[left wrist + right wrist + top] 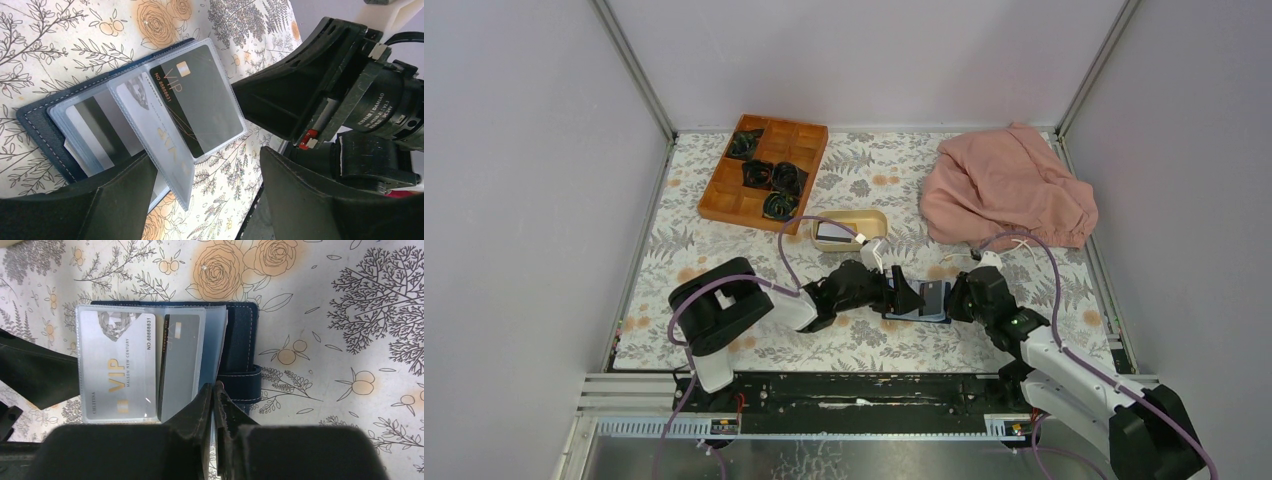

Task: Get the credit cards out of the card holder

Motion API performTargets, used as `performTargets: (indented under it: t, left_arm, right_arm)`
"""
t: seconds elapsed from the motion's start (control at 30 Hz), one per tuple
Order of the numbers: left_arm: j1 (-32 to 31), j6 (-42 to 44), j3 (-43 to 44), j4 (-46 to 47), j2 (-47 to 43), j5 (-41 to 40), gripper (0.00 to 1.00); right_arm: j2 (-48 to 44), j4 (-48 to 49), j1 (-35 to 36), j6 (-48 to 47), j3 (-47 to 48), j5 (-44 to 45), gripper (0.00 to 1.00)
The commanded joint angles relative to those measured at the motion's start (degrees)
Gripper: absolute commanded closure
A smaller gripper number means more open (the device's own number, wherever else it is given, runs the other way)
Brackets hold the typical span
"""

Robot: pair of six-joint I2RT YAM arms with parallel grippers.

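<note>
The navy card holder (924, 300) lies open on the floral cloth between my two grippers. In the right wrist view its clear sleeves hold a grey-white VIP card (117, 365) and a black card (180, 360); the snap tab (245, 377) points right. My right gripper (214, 387) is shut on the near edge of a clear sleeve. In the left wrist view the black card (200, 95) is tilted up in its sleeve and the sleeve with the pale card (150, 125) stands up. My left gripper (205, 200) is open, with that leaf's lower corner between its fingers, untouched.
A beige oval dish (874, 218) behind the holder has a flat pale and dark thing in it. A wooden compartment tray (734, 195) stands at the back left. A pink cloth (1004, 185) is heaped at the back right. The right gripper's body (300, 95) is close beside the left fingers.
</note>
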Motion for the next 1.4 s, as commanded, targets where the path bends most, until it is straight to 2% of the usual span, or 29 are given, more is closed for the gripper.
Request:
performTargets:
  t: [0.0,0.17,0.33,0.43,0.53,0.67,0.7,0.77,0.83,0.87,1.07,1.37]
  left_arm:
    - [-0.31,-0.04,1.15,2.33,0.71,0.53,0.20]
    - [-0.34,-0.04,0.55,2.39,0.91,0.05,0.20]
    - [-0.16,0.45,-1.17,2.01,-0.45,-1.63,0.20]
    - [0.10,1.67,-2.49,0.33,-2.53,-3.38,0.20]
    - [0.51,3.22,-5.49,-0.62,-6.04,-5.93,0.21]
    - [0.89,4.36,-8.96,-3.49,-12.92,-10.04,0.31]
    - [0.92,4.93,-9.16,-4.35,-14.18,-10.60,0.34]
    - [0.89,5.84,-8.74,-5.58,-15.59,-9.59,0.42]
    - [0.93,6.16,-7.21,-6.06,-15.13,-6.61,0.45]
    - [0.83,6.15,-6.15,-5.34,-14.38,-3.90,0.45]
    - [0.76,2.73,-1.15,1.39,-5.61,4.98,0.37]
    - [0.74,0.46,1.49,5.56,3.33,6.67,0.34]
  right_arm:
    - [-2.38,-0.05,0.15,0.47,0.20,-0.66,0.83]
    - [-7.21,-3.56,0.13,0.99,1.23,1.59,0.50]
    - [-12.57,-9.49,0.16,1.52,3.59,5.75,0.45]
    - [-14.52,-8.06,0.15,-0.84,3.93,3.84,0.46]
    - [-12.50,-5.44,0.13,-1.30,4.76,0.47,0.51]
    - [-7.29,-1.45,0.14,-1.32,4.67,-1.67,0.59]
    - [-5.68,-0.18,0.14,-1.39,4.27,-2.11,0.64]
    - [-2.83,1.94,0.09,-1.07,3.73,-2.45,0.81]
    - [-0.09,2.64,0.08,-0.16,3.43,-2.49,0.97]
    - [1.12,3.14,0.07,0.60,3.16,-2.31,1.00]
    - [4.48,5.42,0.09,3.20,0.68,-1.85,1.00]
    - [3.66,5.64,-0.08,3.87,-1.35,-2.59,1.00]
